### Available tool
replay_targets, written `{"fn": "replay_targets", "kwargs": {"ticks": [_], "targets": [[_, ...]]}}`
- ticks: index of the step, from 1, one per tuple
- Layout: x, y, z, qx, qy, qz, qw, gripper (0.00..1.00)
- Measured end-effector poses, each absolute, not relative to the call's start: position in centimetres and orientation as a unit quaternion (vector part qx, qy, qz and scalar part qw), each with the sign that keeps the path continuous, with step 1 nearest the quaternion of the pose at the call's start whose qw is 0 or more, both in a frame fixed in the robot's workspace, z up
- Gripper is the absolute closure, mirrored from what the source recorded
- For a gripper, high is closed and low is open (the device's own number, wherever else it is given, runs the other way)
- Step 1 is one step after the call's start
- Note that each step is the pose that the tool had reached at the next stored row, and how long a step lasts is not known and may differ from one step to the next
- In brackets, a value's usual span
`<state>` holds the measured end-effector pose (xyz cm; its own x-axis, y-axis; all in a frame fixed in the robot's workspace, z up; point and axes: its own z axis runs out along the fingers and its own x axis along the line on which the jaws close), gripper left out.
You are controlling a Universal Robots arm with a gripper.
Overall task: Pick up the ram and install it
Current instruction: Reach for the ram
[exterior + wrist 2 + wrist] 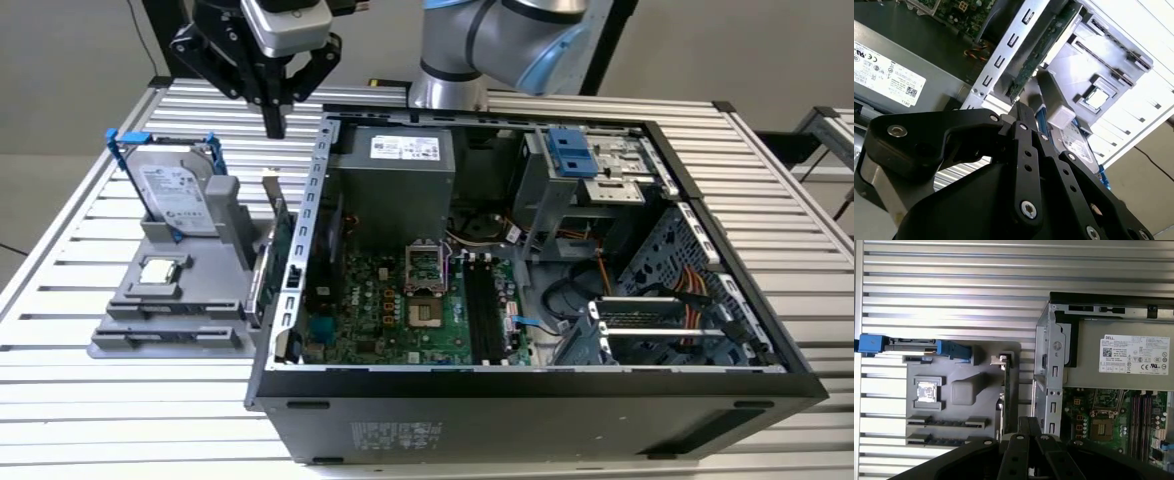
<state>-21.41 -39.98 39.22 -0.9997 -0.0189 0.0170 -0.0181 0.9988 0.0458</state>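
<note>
The ram (264,265) sticks sit in the two long, low slots at the grey holder's near end. In the first wrist view the expansion card beside the case is edge-on; in the second wrist view its green board (1040,52) runs along the metal case frame. My gripper (275,125) hangs beyond the far end of the expansion card, fingers pointing down and pressed together, apart from it and holding nothing. The fingertips are also in both wrist views (1028,421) (1018,106). The motherboard's black slots (483,310) lie inside the open case.
A silver hard drive in a blue frame (174,185) stands upright at the holder's far end, and a small square processor chip (160,270) sits in a pocket. The open case (534,390) holds a power supply (400,150), cables and drive cages. The slatted table (107,420) lies all around.
</note>
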Motion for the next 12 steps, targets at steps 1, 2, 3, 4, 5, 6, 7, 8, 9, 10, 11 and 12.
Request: {"fn": "replay_targets", "kwargs": {"ticks": [1,2,3,4,5,6,7,8,9,10,11,12], "targets": [[-21.6,-40.0,39.2,0.009,-1.000,-0.023,0.009,1.00],[-21.7,-40.0,39.2,0.009,-1.000,-0.023,0.009,1.00],[-21.9,-40.0,39.2,0.009,-1.000,-0.023,0.009,1.00],[-22.0,-40.0,39.2,0.009,-1.000,-0.023,0.009,1.00],[-22.1,-40.0,39.2,0.009,-1.000,-0.023,0.009,1.00],[-22.2,-40.0,39.2,0.009,-1.000,-0.023,0.009,1.00],[-22.4,-40.0,39.2,0.009,-1.000,-0.023,0.009,1.00],[-22.5,-40.0,39.2,0.009,-1.000,-0.023,0.009,1.00],[-22.6,-40.0,39.2,0.009,-1.000,-0.023,0.009,1.00],[-22.7,-40.0,39.2,0.009,-1.000,-0.023,0.009,1.00],[-22.9,-40.0,39.2,0.009,-1.000,-0.023,0.009,1.00],[-23.0,-40.0,39.2,0.009,-1.000,-0.023,0.009,1.00]]}}
